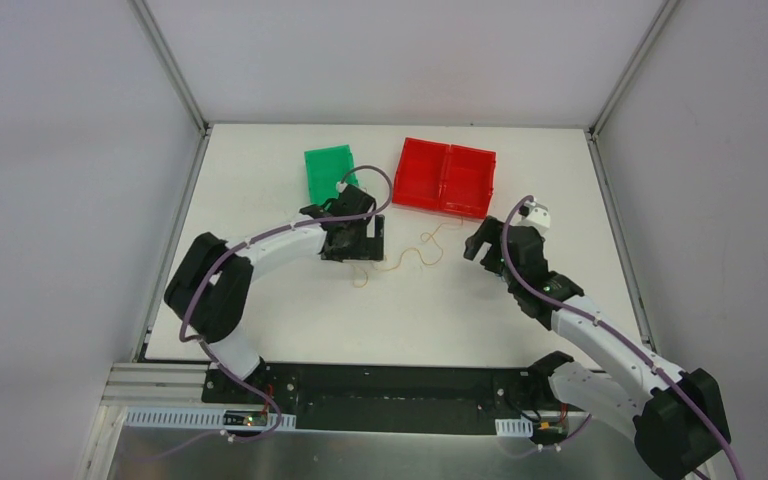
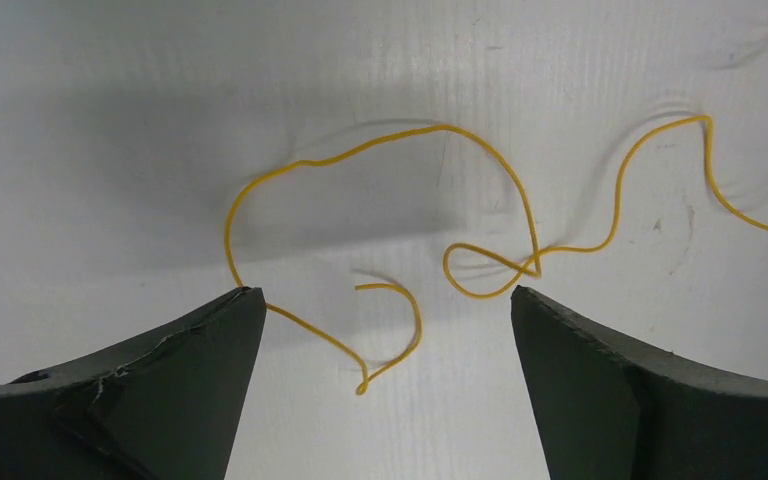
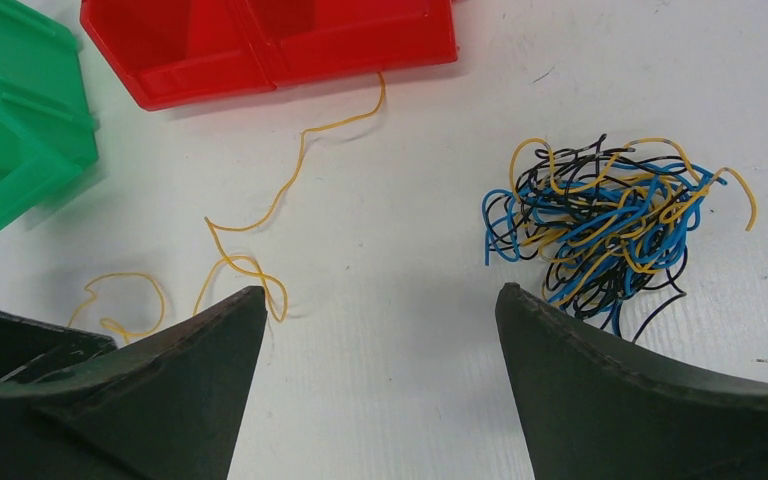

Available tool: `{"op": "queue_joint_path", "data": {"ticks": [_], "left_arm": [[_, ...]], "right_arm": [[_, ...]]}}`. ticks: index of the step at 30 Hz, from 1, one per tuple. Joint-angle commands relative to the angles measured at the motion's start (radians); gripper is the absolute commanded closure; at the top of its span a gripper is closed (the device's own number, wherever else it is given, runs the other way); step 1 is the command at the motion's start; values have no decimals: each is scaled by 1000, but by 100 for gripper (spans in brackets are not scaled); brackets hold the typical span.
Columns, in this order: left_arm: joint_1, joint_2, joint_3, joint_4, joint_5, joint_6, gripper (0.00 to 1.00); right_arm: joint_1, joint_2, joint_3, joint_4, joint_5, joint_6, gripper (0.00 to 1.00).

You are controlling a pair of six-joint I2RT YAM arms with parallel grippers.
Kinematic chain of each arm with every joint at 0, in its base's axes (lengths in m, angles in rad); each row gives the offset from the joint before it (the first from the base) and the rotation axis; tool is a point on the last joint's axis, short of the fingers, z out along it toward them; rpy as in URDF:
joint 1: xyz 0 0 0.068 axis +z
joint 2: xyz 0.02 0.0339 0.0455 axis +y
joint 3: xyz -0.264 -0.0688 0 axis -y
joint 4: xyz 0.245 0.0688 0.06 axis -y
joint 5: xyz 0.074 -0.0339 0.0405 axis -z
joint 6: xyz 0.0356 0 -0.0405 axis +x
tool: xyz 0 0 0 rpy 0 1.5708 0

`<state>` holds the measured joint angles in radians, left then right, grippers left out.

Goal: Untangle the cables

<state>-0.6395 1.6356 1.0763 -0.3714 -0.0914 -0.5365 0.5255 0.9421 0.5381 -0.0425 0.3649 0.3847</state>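
A single loose yellow-orange wire [image 1: 415,258] lies squiggled on the white table between the two arms. It also shows in the left wrist view [image 2: 430,127] and the right wrist view [image 3: 290,180]. My left gripper [image 1: 380,240] is open and empty just above the wire's left end [image 2: 385,300]. A small knot of blue, black and yellow cables [image 3: 605,225] lies on the table ahead and to the right of my right gripper [image 3: 380,295]. That gripper is open and empty, away from the knot. In the top view my right gripper [image 1: 475,245] hides the knot.
A red two-compartment bin [image 1: 445,178] stands at the back middle, with the yellow wire's far end touching its front wall [image 3: 260,60]. A green bin [image 1: 328,172] stands to its left, just behind my left gripper, and shows in the right wrist view [image 3: 20,130].
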Motion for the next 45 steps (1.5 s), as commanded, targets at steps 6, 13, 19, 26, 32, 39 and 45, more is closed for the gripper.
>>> {"op": "queue_joint_path", "data": {"ticks": [6, 13, 19, 26, 32, 39, 45], "left_arm": [[8, 111, 0, 132, 87, -76, 1], [7, 173, 23, 173, 157, -86, 55], [7, 191, 28, 176, 183, -79, 91], [3, 63, 0, 192, 181, -24, 100], [4, -72, -7, 191, 209, 19, 100], [3, -128, 55, 116, 202, 44, 100], [3, -109, 41, 113, 206, 74, 100]], "right_arm": [[0, 6, 10, 3, -9, 13, 11], [1, 5, 5, 2, -8, 12, 11], [2, -2, 2, 2, -8, 12, 11], [0, -2, 3, 2, -7, 11, 11], [1, 6, 9, 4, -29, 5, 11], [1, 77, 23, 38, -166, -24, 1], [32, 250, 97, 61, -267, -49, 14]]}}
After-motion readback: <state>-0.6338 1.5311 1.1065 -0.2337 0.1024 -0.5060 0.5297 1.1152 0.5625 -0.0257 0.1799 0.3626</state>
